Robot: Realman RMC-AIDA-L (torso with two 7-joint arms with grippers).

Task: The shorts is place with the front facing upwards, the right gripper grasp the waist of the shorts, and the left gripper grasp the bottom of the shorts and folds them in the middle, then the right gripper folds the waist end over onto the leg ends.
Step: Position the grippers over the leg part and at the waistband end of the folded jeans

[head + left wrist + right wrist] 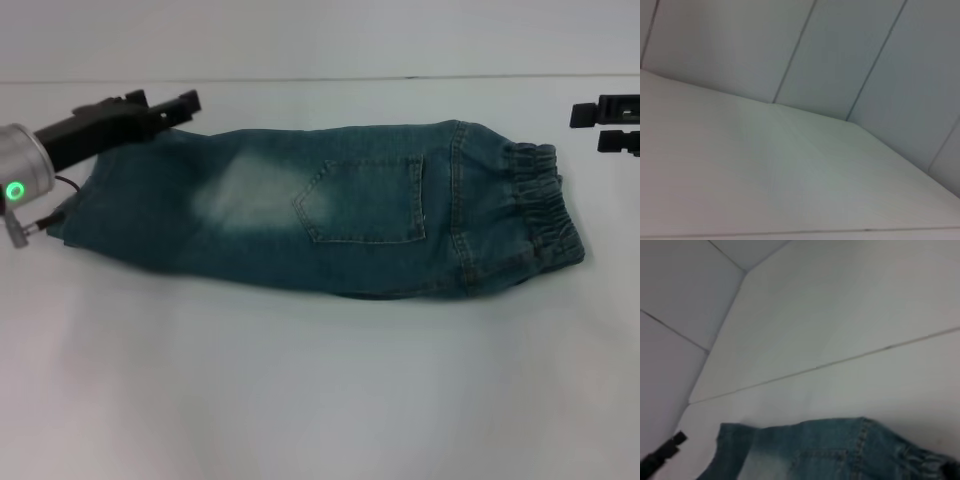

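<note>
Shorts (340, 210) lying folded lengthwise on table (300, 400); left gripper (172, 106) hovering parted over leg end, right gripper (606, 127) waiting parted beside waist.

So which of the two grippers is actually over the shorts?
The left gripper: its fingers reach over the leg end of the shorts. The right gripper hovers beyond the waistband, over bare table.

White table (320, 400) — folded denim shorts (330, 215) lie flat on it.
</note>
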